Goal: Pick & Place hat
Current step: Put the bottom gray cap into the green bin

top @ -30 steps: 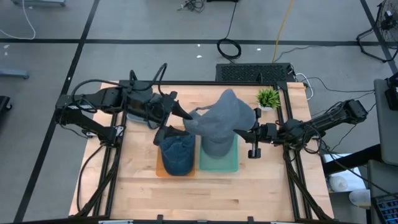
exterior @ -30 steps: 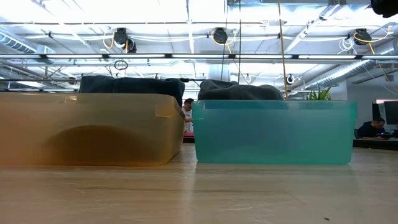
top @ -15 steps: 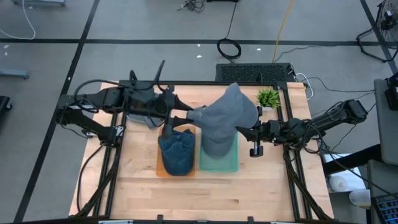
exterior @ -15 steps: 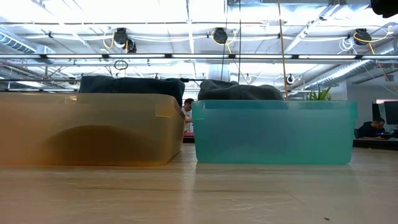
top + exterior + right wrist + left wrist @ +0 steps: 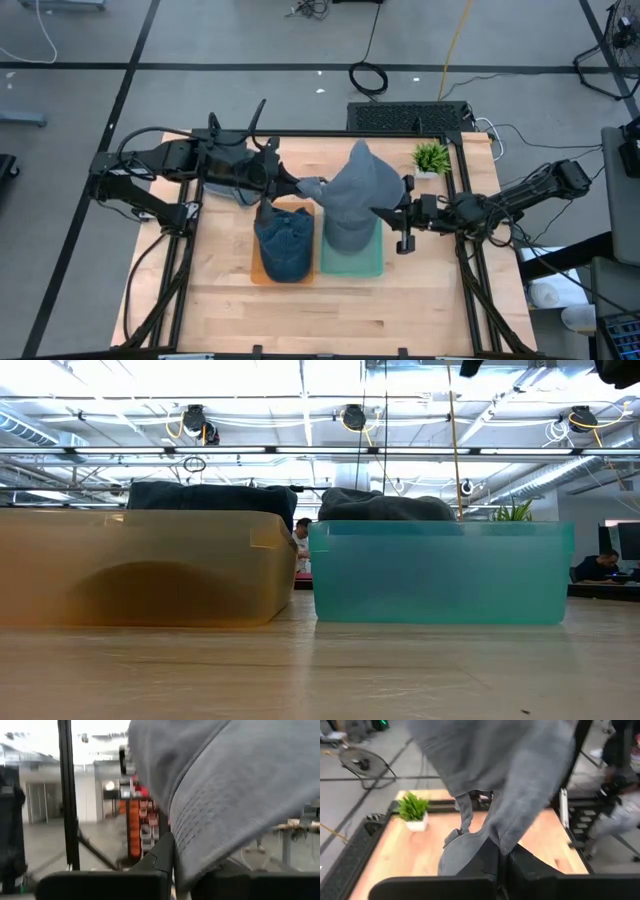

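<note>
Two bins (image 5: 350,262) side by side, plant (image 5: 431,158) behind.

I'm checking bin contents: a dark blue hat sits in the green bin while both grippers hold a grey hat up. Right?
Not quite. The high view shows the dark blue hat in the orange bin, not the green bin. The left gripper and right gripper do hold the grey hat up.

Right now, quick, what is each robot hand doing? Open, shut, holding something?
Left gripper: shut on the grey hat, pinching its edge.
Right gripper: just starting to open on the grey hat's brim on the other side.
</note>
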`<state>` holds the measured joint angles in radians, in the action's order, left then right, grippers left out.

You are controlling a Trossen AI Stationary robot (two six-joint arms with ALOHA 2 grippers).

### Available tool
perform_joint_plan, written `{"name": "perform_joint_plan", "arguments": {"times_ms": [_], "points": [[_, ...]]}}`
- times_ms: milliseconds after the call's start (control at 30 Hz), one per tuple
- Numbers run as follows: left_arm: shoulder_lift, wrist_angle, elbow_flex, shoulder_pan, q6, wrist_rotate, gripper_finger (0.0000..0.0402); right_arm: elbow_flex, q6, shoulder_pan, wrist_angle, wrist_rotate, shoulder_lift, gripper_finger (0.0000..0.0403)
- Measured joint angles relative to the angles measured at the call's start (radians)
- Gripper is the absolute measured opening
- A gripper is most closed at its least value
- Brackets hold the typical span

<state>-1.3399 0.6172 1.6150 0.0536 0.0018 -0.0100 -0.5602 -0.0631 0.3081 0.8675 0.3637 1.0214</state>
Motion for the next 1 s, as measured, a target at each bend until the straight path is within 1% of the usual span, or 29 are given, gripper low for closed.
{"name": "perform_joint_plan", "arguments": {"times_ms": [100,300,367,433,533,633,700,800,867,1000], "points": [[0.022,0.065,0.000,0.000,0.002,-0.035,0.0005,0.000,0.025,0.016,-0.076,0.000,0.000,0.0064],[0.058,0.238,0.001,0.009,-0.012,-0.049,0.0005,0.000,0.132,0.016,-0.193,0.000,0.000,0.0166],[0.068,0.314,0.000,0.019,-0.020,-0.050,0.0005,0.000,0.138,0.013,-0.219,-0.001,0.000,0.0199],[0.074,0.352,0.001,0.029,-0.030,-0.051,0.0005,0.000,0.134,0.012,-0.239,0.000,0.000,0.0228],[0.079,0.438,0.000,0.053,-0.036,-0.052,0.0005,0.000,0.097,0.012,-0.243,0.002,-0.001,0.0260],[0.087,0.497,0.000,0.076,-0.039,-0.059,0.0005,0.000,0.062,0.012,-0.246,-0.001,-0.010,0.0277],[0.091,0.528,0.001,0.089,-0.050,-0.070,0.0005,-0.004,0.042,0.008,-0.244,-0.011,-0.021,0.0281],[0.089,0.584,0.000,0.102,-0.057,-0.101,0.0005,-0.042,0.023,-0.016,-0.291,-0.101,-0.029,0.0280],[0.088,0.585,0.000,0.107,-0.059,-0.129,0.0005,-0.094,0.022,-0.040,-0.355,-0.153,-0.029,0.0279],[0.089,0.559,0.000,0.121,-0.034,-0.136,0.0005,-0.202,0.013,-0.090,-0.472,-0.226,-0.010,0.0277]]}}
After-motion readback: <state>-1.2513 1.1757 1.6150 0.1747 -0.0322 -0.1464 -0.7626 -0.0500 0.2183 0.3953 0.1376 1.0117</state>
